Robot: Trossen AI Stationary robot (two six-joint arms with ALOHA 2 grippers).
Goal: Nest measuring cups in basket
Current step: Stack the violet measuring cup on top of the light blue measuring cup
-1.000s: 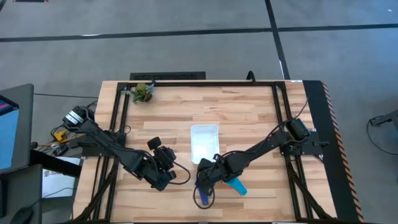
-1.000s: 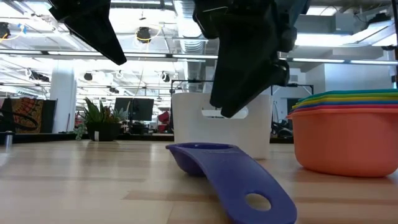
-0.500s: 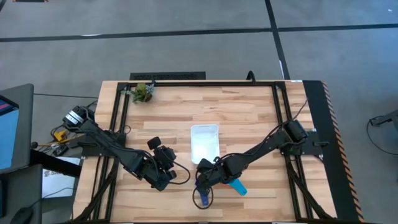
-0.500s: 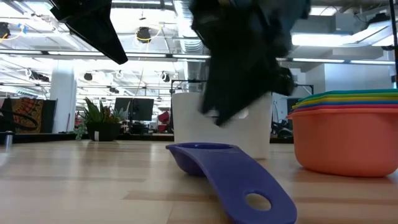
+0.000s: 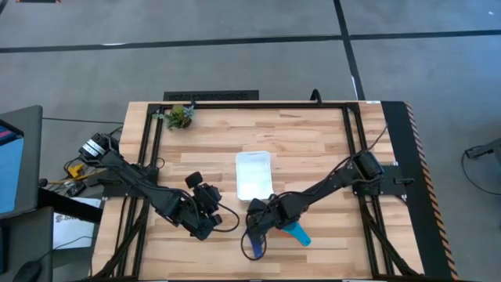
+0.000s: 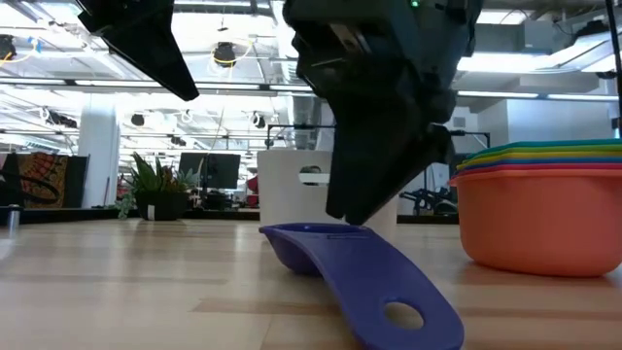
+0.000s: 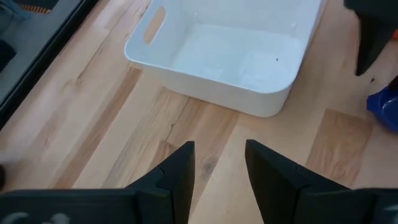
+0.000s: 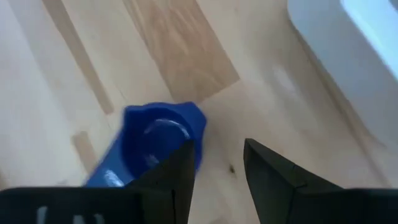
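Observation:
The white basket [image 5: 254,174] rests on its base mid-table, also in the left wrist view [image 7: 230,50]. The dark blue measuring cup [image 5: 252,244] lies alone near the near edge, handle toward the low camera [image 6: 403,313]. The other cups [image 5: 296,232] sit nested in a stack [image 6: 544,214], orange at the bottom, partly under the right arm. My right gripper [image 8: 217,165] is open, hovering between the basket's near end and the dark blue cup [image 8: 155,143]. My left gripper [image 7: 217,162] is open, left of the basket, above the table. My right gripper [image 5: 261,218] stands close against the basket's near end [image 5: 255,196]. Its own body hides the spot, so I cannot tell whether it touches the basket. Its open fingers hold nothing.
A small green leafy clump [image 5: 181,117] lies at the far left corner. Dark frame rails run along the table's left, right and far sides. Bare wood shows on the far half of the table and right of the basket.
The basket has slid a little toward the table's left and far side, turning slightly. The right gripper has come down nearer the dark blue cup. The cups and the left arm have stayed put.

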